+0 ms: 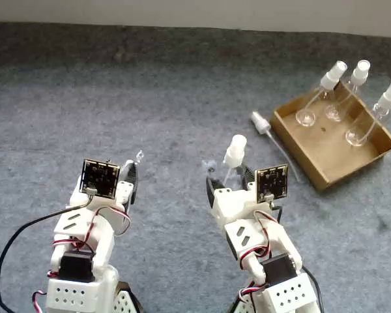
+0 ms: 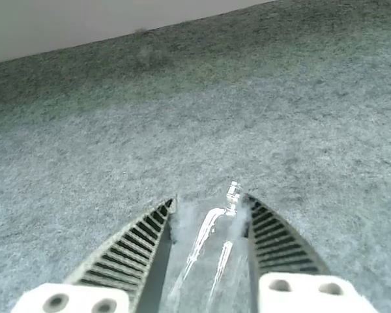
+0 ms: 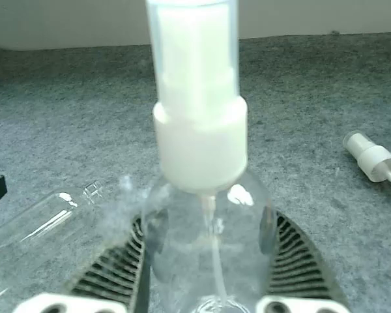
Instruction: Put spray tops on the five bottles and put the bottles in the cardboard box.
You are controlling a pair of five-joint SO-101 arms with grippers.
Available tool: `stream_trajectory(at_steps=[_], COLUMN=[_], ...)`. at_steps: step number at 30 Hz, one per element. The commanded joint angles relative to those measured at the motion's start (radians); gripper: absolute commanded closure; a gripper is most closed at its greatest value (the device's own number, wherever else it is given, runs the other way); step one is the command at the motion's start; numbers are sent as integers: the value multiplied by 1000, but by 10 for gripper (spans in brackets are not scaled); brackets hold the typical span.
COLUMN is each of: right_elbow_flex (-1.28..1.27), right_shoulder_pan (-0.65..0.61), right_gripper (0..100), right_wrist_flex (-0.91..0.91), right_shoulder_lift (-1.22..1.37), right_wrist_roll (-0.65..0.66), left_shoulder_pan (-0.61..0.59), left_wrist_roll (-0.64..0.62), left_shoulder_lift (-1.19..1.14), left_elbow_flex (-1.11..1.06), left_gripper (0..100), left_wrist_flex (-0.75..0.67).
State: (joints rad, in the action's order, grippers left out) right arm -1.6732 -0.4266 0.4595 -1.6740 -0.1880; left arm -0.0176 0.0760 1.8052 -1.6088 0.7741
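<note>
My left gripper (image 1: 133, 171) (image 2: 208, 205) is part open at a clear bottle (image 1: 139, 157) (image 2: 212, 235) with a bare neck and no spray top, lying on the grey carpet. My right gripper (image 1: 229, 182) (image 3: 208, 241) is shut on a second clear bottle (image 3: 208, 222) that carries a white spray top (image 1: 234, 151) (image 3: 197, 111). The left arm's bottle (image 3: 42, 222) lies close beside it. A loose spray top (image 1: 260, 122) (image 3: 368, 155) with a long dip tube lies on the carpet just left of the cardboard box (image 1: 348, 168). Three capped bottles (image 1: 348, 88) lean in the box.
The box sits at the right side, a little beyond my right gripper. Grey carpet covers the whole table; its far edge meets a pale wall. Cables trail from the left arm's base (image 1: 13, 241).
</note>
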Motion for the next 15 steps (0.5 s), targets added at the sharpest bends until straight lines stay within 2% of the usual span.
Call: stream_trajectory(at_steps=[1, 8, 13, 15], right_elbow_flex=[-125, -119, -81, -58], right_shoulder_pan=[4, 234, 260, 269], right_gripper=[864, 864, 864, 864], right_wrist_flex=[1, 2, 2, 4], right_shoulder_lift=[-12, -12, -12, -12], right_wrist_roll=[6, 8, 153, 152], left_shoulder_pan=[25, 25, 19, 16], left_wrist_roll=[2, 2, 2, 3], left_shoulder_lift=[7, 8, 10, 10], left_elbow_flex=[8, -64, -84, -84], left_gripper=[822, 900, 972, 982], left_wrist_flex=[3, 3, 3, 3])
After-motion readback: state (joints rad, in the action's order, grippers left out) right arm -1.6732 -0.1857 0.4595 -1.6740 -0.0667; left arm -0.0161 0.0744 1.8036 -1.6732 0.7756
